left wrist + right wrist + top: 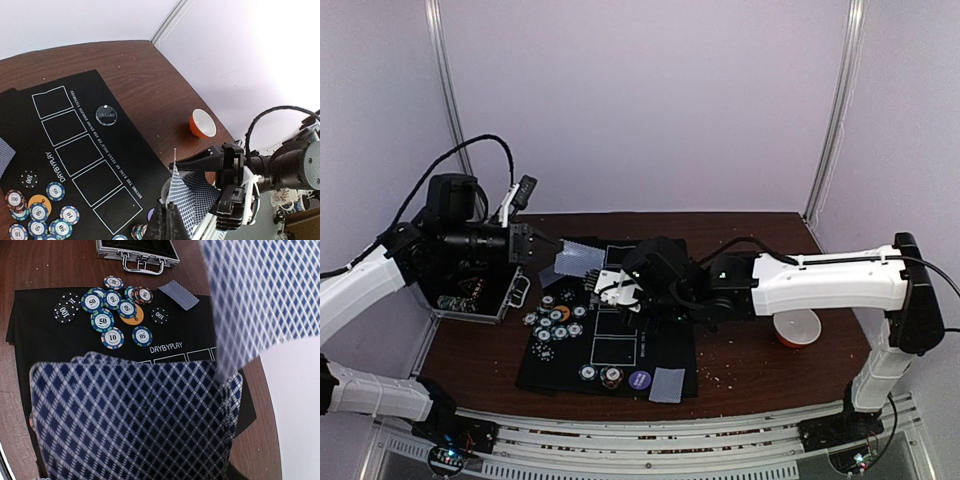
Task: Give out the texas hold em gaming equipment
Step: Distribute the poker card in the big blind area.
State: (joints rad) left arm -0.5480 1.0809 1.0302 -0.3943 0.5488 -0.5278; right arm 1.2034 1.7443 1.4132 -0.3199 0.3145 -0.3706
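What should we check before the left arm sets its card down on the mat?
1. Left gripper grips the single card: ok, the card sits between its fingers.
2. Right gripper holds the card fan: ok, the fan fills the right wrist view.
3. Single card free of the card fan: cannot tell, they overlap in both wrist views.
4. Outlined boxes on the mat free: ok, no card lies in the ones the left wrist view shows.
5. Chips off the boxes: ok, clustered beside them.
6. Bowl out of the way: ok, on bare table off the mat.
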